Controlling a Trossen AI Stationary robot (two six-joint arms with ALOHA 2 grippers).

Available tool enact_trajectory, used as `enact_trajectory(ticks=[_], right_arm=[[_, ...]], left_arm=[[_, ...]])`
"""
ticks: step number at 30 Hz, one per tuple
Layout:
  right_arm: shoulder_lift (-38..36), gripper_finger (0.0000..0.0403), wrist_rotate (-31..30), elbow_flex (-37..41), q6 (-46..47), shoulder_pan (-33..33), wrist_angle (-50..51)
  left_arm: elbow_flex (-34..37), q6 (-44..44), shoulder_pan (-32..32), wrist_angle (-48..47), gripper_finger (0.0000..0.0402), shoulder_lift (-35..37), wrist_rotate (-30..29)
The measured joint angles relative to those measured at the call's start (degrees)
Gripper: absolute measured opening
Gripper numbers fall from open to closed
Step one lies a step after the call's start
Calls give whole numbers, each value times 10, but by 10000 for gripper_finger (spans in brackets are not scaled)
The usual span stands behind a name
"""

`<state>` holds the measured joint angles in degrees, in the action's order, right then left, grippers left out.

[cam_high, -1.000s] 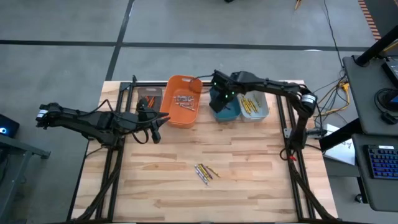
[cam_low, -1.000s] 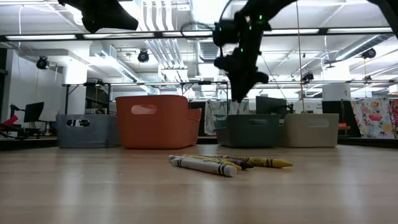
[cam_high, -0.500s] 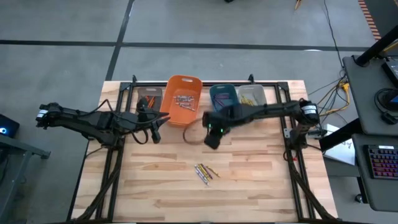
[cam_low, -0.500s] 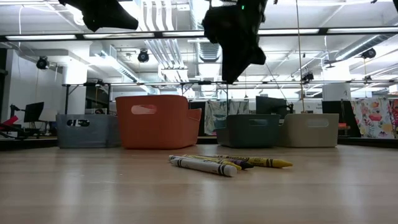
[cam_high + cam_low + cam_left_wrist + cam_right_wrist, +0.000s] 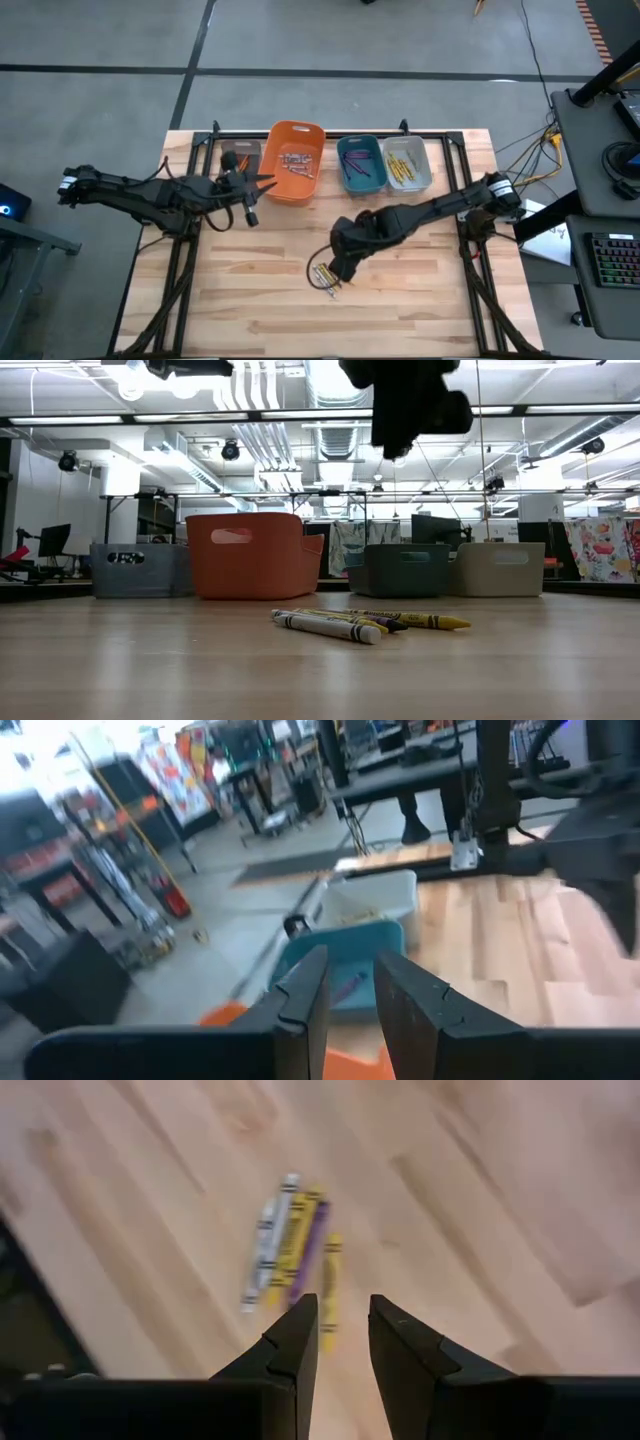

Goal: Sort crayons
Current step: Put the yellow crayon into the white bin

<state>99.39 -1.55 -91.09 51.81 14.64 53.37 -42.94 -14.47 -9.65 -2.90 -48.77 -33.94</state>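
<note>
right pincer (image 5: 405, 420) cut off up top in the low view, crayons (image 5: 290, 1245) kinda blurry, labels unreadable

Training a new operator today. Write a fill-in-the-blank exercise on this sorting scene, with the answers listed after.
1. The loose crayons lie on the bare ____, outside every bin.
2. The right claw hangs above them with nothing between its ____.
3. The bin standing between the grey bin and the teal bin is ____ in colour.
4. The left claw waits beside the ____ bin.

Missing words: table; fingers; orange; orange
</note>
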Motion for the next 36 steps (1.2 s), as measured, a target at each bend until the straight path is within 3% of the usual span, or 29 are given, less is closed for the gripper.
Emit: enact_trajectory(ticks=[8, 16, 21, 27, 31, 36], right_arm=[[0, 82, -2, 0, 82, 42, -65], [33, 82, -28, 0, 102, 56, -88], [74, 82, 15, -1, 98, 56, -79], [93, 82, 16, -1, 85, 56, -8], [103, 82, 12, -1, 40, 56, 19], [130, 82, -17, -1, -140, 83, 9]], left_arm=[[0, -99, 0, 36, 64, 0, 0], [0, -112, 0, 40, 64, 0, 0], [0, -111, 0, 41, 64, 0, 0], [0, -105, 0, 43, 64, 0, 0], [0, -92, 0, 39, 64, 0, 0], [0, -73, 0, 25, 64, 0, 1]])
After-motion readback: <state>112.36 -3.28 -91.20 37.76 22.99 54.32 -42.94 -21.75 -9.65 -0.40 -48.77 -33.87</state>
